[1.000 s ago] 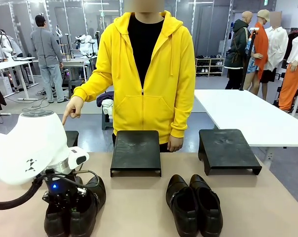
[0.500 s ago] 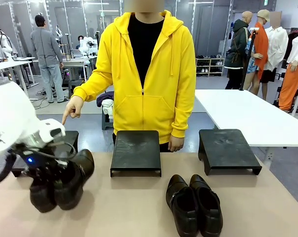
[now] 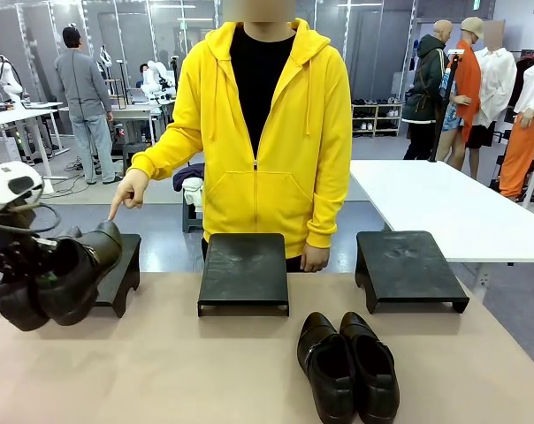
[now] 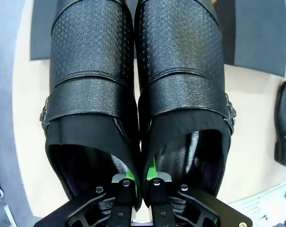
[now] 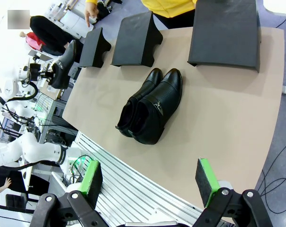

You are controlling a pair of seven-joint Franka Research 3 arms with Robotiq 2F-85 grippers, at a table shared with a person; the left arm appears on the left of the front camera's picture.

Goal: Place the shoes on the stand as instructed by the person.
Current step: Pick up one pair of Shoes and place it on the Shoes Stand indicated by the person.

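Left jaws, clamped on one shoe pair (image 3: 59, 274), have carried it from the surface's near-left corner up to the far-left stand (image 3: 124, 265) the person's hand (image 3: 130, 193) indicates. Right jaws stand open. Placement likely follows.

Your left black two-finger gripper (image 4: 140, 182): jaws pinched tight, wrist raised. Your right black green-padded gripper (image 5: 148, 179): fingers spread wide, held high.
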